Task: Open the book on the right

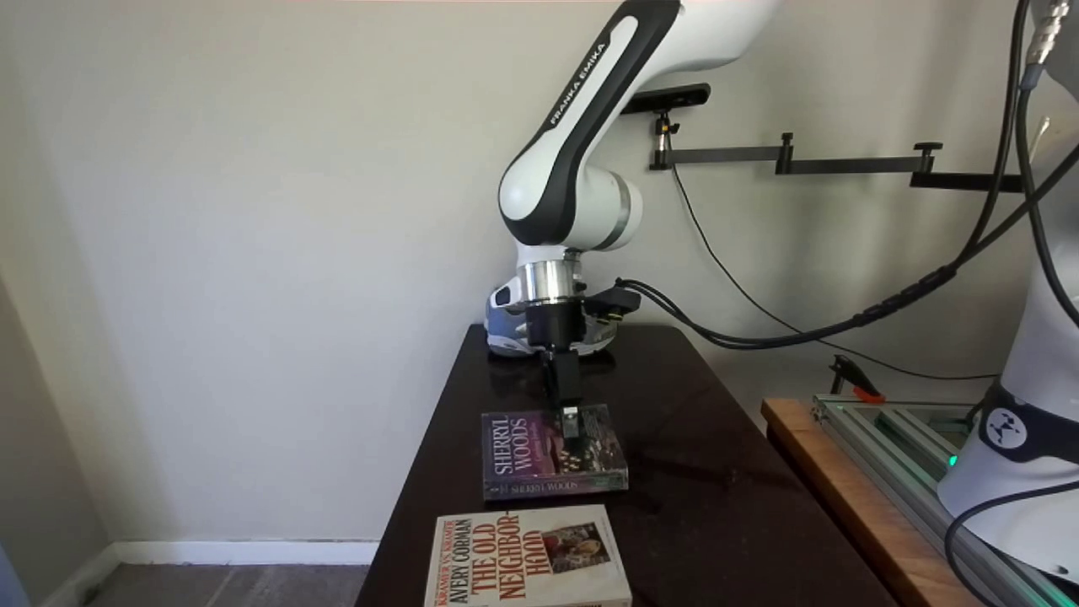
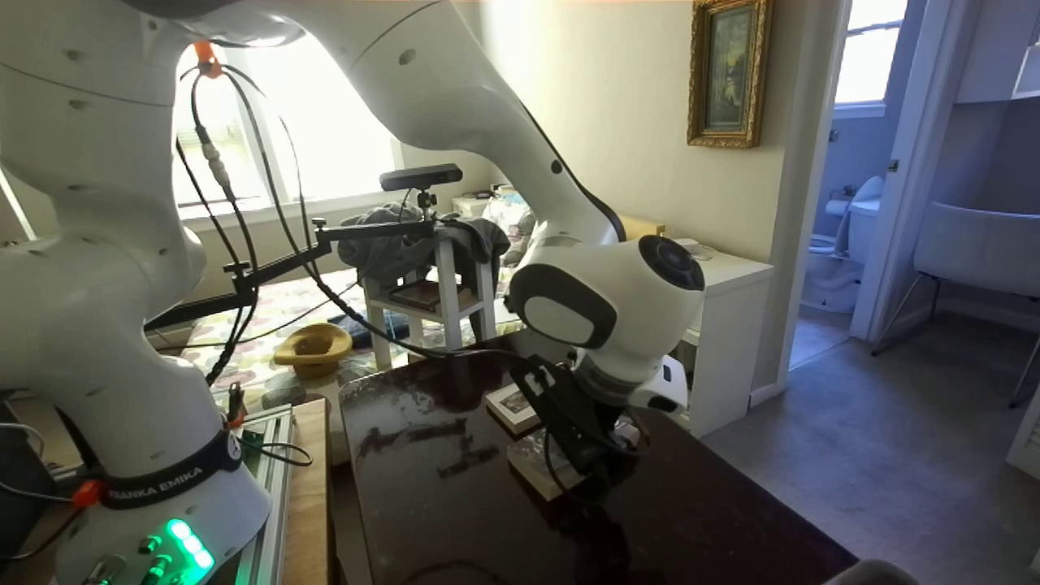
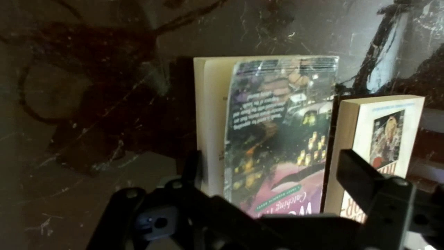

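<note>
Jaws wide apart at the dark book (image 1: 531, 459), low centre of an exterior view.

In the wrist view the dark book sits mid-frame, its cover (image 3: 277, 139) lying over most of the pages (image 3: 212, 121); along the left side the cover's edge stops short, leaving a pale strip. One jaw shows just beside that strip at lower left, contact unclear; its mate, lower right, overlaps the cream book (image 3: 386, 135), across a slim dark gap from the dark book. The desk (image 3: 93, 104) spreads broadly through the left of this frame. In an exterior view it runs wide to the right, with a narrower margin at left, and reaches up to a blue-and-white object (image 1: 508, 330).
</note>
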Robot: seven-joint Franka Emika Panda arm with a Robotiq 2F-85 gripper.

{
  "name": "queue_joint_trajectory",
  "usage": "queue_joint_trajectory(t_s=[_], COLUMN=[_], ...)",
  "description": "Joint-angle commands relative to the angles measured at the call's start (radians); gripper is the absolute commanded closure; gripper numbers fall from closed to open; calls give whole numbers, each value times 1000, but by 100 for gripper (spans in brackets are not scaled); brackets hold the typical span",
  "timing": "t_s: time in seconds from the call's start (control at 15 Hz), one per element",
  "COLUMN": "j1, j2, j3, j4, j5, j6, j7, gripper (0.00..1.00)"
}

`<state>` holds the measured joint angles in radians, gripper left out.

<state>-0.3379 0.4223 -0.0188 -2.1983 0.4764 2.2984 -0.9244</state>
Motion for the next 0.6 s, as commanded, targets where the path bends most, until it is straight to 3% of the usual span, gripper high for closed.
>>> queue_joint_trajectory(t_s=[0.0,0.53], j1=[-27,-22], j2=[-19,-18], j3=[33,16], j4=[18,59], j5=[68,159], j6=[-72,-258], j7=[-43,-80], gripper=[0,0])
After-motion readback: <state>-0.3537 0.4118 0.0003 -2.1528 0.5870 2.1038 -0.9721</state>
